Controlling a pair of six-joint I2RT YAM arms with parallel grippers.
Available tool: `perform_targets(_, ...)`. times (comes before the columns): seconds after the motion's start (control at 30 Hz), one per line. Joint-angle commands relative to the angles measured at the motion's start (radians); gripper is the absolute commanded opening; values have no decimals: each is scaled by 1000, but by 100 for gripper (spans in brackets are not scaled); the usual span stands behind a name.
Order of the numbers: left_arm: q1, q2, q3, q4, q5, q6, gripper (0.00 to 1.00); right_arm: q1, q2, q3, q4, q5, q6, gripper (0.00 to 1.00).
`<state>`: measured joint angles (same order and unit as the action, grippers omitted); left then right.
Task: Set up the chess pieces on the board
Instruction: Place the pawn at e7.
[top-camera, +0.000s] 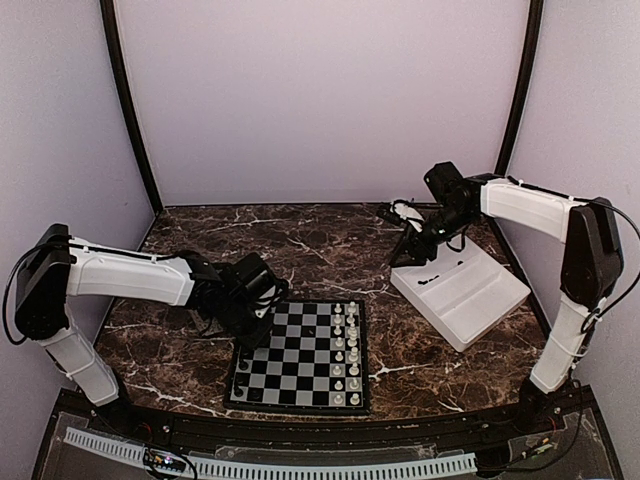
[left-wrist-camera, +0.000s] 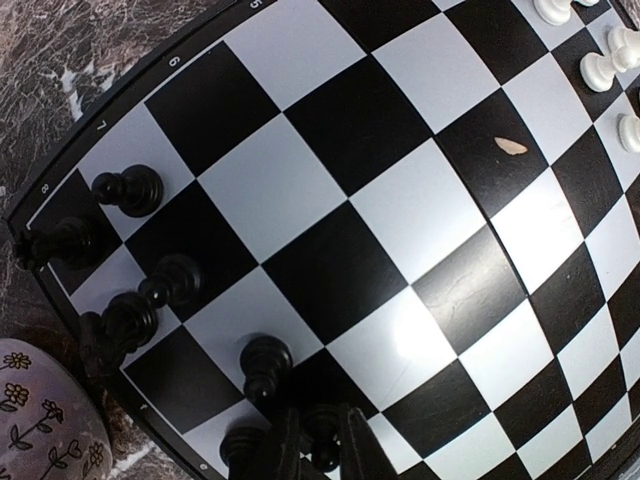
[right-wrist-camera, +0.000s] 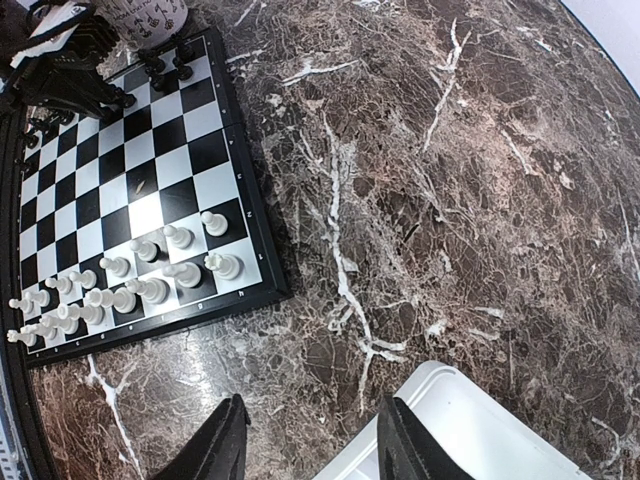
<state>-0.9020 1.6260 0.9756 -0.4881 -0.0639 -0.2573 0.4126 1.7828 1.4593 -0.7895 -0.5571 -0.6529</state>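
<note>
Out on the left, the left hand (left-wrist-camera: 320, 430) is down low over the left edge of the chessboard (left-wrist-camera: 300, 190), by the far left corner, its fingers set narrow on either side of a small black piece (left-wrist-camera: 324, 452). Whether they are pinching it or have just let it go, I cannot tell from here.

The other black chess pieces (left-wrist-camera: 128, 188) stand huddled along that same left edge, a few on their squares and a couple right at the frame. A flowered mug (left-wrist-camera: 40, 420) sits on the table just beside that corner.

Here is the danger: the neighbours crowd in close to the hand. If it lifts off at a slant, a finger could clip one and topple it, or drag the placed piece off its square. A careless swing of the wrist could also nudge the mug.

Moving across the board, the white pieces (right-wrist-camera: 120, 280) are lined up in two rows on the far side.

On the right, the right hand (right-wrist-camera: 315, 445) hangs with jaws wide and nothing between them, above the marble table (right-wrist-camera: 450, 200) at the edge of the white tray (right-wrist-camera: 480, 430).
</note>
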Motion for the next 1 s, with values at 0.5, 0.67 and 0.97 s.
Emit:
perform_targets(0.5, -17, -103, 48, -22, 46, 9, 21, 9, -9, 52, -87, -63, -36, 46)
perform_targets(0.67, -17, -169, 153, -79, 39, 37, 23, -14, -36, 137, -126, -44, -48, 46)
perform_targets(0.97, -5, -121, 344, 23, -298, 110, 70, -98, 68, 465, -115, 121, 161, 99)
